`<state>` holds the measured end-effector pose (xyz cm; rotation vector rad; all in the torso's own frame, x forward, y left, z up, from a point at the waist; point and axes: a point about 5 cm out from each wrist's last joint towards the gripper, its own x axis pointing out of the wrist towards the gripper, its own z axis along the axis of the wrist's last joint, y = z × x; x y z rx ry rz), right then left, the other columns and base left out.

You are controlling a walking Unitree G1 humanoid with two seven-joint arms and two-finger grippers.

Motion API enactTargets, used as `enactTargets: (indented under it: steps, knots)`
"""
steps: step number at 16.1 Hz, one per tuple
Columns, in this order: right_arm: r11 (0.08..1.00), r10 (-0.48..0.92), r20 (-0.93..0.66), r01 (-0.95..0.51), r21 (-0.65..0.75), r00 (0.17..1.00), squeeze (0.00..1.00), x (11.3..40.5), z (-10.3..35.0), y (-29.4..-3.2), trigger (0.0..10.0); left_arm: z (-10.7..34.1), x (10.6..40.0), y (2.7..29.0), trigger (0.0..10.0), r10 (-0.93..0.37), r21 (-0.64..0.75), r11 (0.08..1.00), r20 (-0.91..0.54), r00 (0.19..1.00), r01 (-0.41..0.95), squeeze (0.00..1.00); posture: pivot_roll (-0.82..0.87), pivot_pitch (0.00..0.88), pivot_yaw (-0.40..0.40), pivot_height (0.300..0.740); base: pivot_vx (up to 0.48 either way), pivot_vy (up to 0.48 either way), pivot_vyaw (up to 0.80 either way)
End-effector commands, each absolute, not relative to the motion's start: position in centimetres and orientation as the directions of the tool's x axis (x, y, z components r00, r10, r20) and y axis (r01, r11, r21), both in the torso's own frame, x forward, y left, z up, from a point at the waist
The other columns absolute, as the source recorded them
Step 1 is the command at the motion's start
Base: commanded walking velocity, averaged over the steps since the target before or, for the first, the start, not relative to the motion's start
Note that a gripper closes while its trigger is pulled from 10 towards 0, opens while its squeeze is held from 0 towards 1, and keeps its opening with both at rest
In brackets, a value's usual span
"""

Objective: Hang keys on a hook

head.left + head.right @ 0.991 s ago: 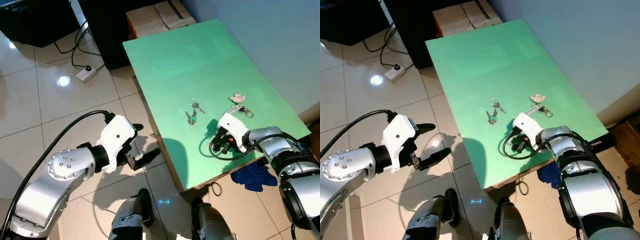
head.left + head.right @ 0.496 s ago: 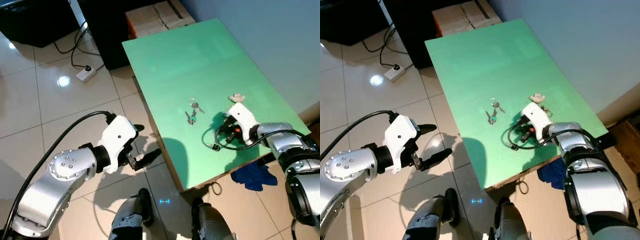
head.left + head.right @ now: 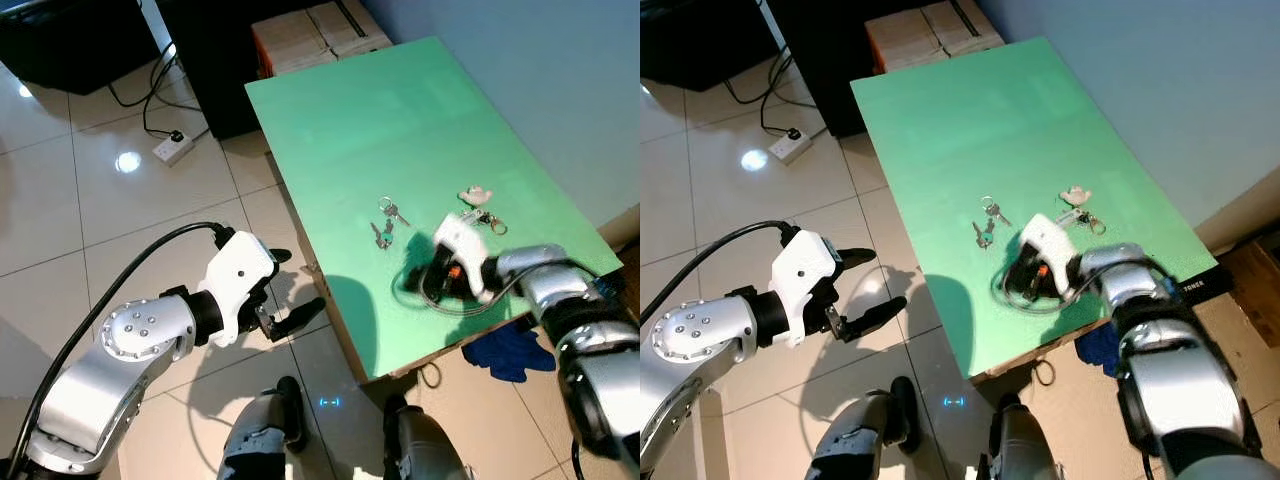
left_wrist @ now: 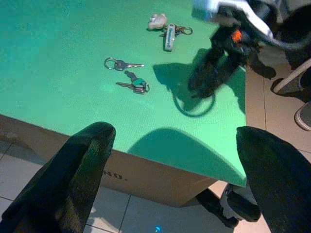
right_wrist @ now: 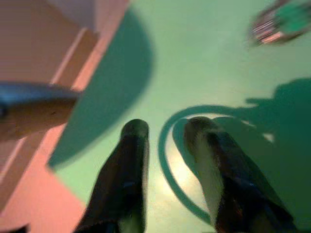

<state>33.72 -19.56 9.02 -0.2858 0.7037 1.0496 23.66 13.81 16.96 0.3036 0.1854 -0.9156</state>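
Left eye view: right gripper (image 3: 432, 283) has swung back toward keys (image 3: 383, 234)

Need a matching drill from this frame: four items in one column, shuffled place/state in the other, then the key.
Items
1. left gripper
2. right gripper
3. key bunch with a green tag
4. power strip

Places or states
A. on the tiled floor, cable plugged in
B. fingers down at the green table, close to its near edge
C. open, held above the floor, off the table
D. flat on the table beside a single key on a ring

Pairs: 1-C, 2-B, 3-D, 4-A
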Motion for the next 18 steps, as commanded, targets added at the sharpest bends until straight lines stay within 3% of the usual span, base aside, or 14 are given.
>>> enactTargets:
  steps: [1, 5, 7, 13, 18]
  knots:
    - [0.450, 0.699, -0.672, -0.881, 0.148, 0.244, 1.00, 33.0, 8.2, -19.3, 10.0, 16.5, 23.3, 13.8, 10.0, -0.756, 0.165, 0.557, -0.306, 0.579, 0.814, 0.00, 0.03, 0.307, 0.057, 0.740, 0.000, 0.000, 0.00]
    - [0.416, 0.660, -0.728, -0.897, 0.148, 0.185, 1.00, 32.2, 7.0, -19.1, 10.0, 16.3, 23.1, 13.9, 10.0, -0.757, 0.161, 0.554, -0.312, 0.575, 0.817, 0.00, 0.03, 0.299, 0.051, 0.740, 0.000, 0.000, 0.00]
    - [0.456, 0.587, -0.768, -0.888, 0.051, 0.257, 1.00, 32.5, 6.7, -19.6, 10.0, 16.1, 23.1, 14.1, 10.0, -0.754, 0.164, 0.555, -0.314, 0.577, 0.815, 0.00, 0.03, 0.294, 0.049, 0.740, 0.000, 0.000, 0.00]
    - [0.495, 0.502, -0.803, -0.868, -0.039, 0.322, 1.00, 32.8, 6.9, -20.8, 10.0, 15.8, 22.9, 13.9, 10.0, -0.757, 0.165, 0.550, -0.315, 0.572, 0.819, 0.00, 0.03, 0.285, 0.055, 0.740, 0.000, 0.000, 0.00]
    - [0.518, 0.428, -0.795, -0.837, -0.173, 0.429, 1.00, 33.7, 7.7, -21.5, 10.0, 15.6, 22.9, 13.8, 10.0, -0.758, 0.170, 0.547, -0.315, 0.572, 0.819, 0.00, 0.03, 0.287, 0.059, 0.740, 0.000, 0.000, 0.00]
